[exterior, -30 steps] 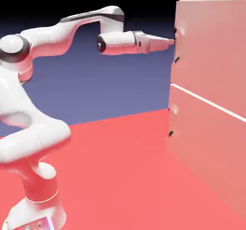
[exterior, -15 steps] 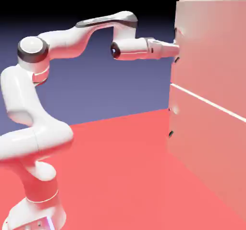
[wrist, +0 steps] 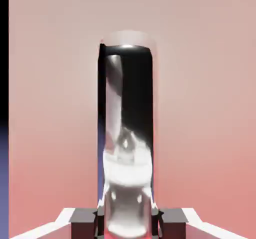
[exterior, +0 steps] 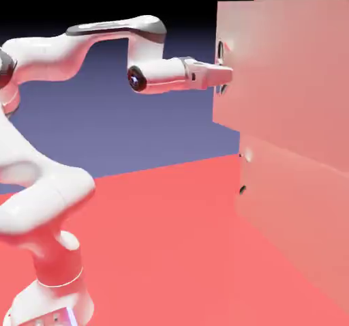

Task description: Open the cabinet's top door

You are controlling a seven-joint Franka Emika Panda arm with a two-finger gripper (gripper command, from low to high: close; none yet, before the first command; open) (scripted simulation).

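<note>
The cabinet [exterior: 300, 181] stands at the right of the exterior view, on the red worktop [exterior: 170, 249], and rises nearly to the top of the picture. Its top door [exterior: 272, 65] stands out from the cabinet's front: the door's near edge sits further left than the lower panel [exterior: 293, 209] beneath it, so the door is partly open. The arm [exterior: 82, 41] reaches level across from the left, and the gripper [exterior: 223, 75] meets the door at its handle [exterior: 221, 50], near the door's left edge. From this side the fingertips and the bar overlap, and the grip itself cannot be made out. The lower panel's own handle [exterior: 243, 189] shows only as small dark mounts, well below the gripper.

The hand view gives what the side view hides. The handle [wrist: 126, 143] fills the middle as a tall shiny metal bar, dark at the top and bright lower down, standing against the flat pink door [wrist: 205, 108]. The gripper [wrist: 127, 223] is clamped on this bar, with a grey finger [wrist: 82, 222] pressed to each side of its lower end. A thin strip of blue backdrop shows along the left edge, past the door's edge.
</note>
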